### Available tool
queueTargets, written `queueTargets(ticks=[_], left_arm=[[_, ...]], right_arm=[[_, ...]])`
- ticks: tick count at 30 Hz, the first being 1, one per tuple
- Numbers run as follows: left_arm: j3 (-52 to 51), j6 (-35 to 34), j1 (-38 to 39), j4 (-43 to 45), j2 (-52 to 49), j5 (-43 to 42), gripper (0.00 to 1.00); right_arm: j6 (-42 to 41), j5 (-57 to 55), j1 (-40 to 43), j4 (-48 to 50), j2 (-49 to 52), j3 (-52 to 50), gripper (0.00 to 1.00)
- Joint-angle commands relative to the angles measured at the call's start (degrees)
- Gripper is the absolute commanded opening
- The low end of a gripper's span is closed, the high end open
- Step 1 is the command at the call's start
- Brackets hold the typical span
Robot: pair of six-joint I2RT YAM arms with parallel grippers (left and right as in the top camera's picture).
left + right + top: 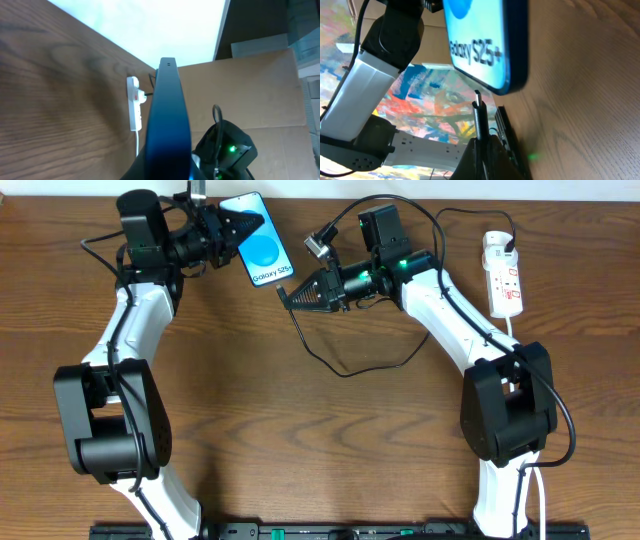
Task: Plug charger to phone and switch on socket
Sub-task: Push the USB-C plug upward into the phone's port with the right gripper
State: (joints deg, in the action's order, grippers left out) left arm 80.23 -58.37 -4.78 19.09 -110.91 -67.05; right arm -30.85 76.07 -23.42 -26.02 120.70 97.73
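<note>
My left gripper (pixel 240 225) is shut on the phone (pixel 259 252), holding its top end above the table; its lit blue-green screen reads "Galaxy S25+". In the left wrist view the phone (pixel 167 125) shows edge-on between my fingers. My right gripper (pixel 292 293) is shut on the charger's connector tip (pixel 479 112), which points at the phone's bottom edge (pixel 507 70) with a small gap between them. The black charger cable (pixel 340 370) loops over the table to the plug in the white socket (pixel 503 275) at the far right; the socket also shows in the left wrist view (pixel 133 102).
The socket's thick white cord (pixel 510 320) runs down past the right arm. A grey-and-black camera is mounted on the right arm's wrist. The wooden table (pixel 330 450) fills the overhead view.
</note>
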Motion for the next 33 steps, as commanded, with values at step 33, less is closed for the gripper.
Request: queueTargets(ticks=[33], left_arm=[[0.5, -6.4, -0.1, 1.6, 1.1, 2.4, 0.08]], right_arm=[[-3.7, 4.7, 1.3, 3.7, 0.0, 0.1, 0.01]])
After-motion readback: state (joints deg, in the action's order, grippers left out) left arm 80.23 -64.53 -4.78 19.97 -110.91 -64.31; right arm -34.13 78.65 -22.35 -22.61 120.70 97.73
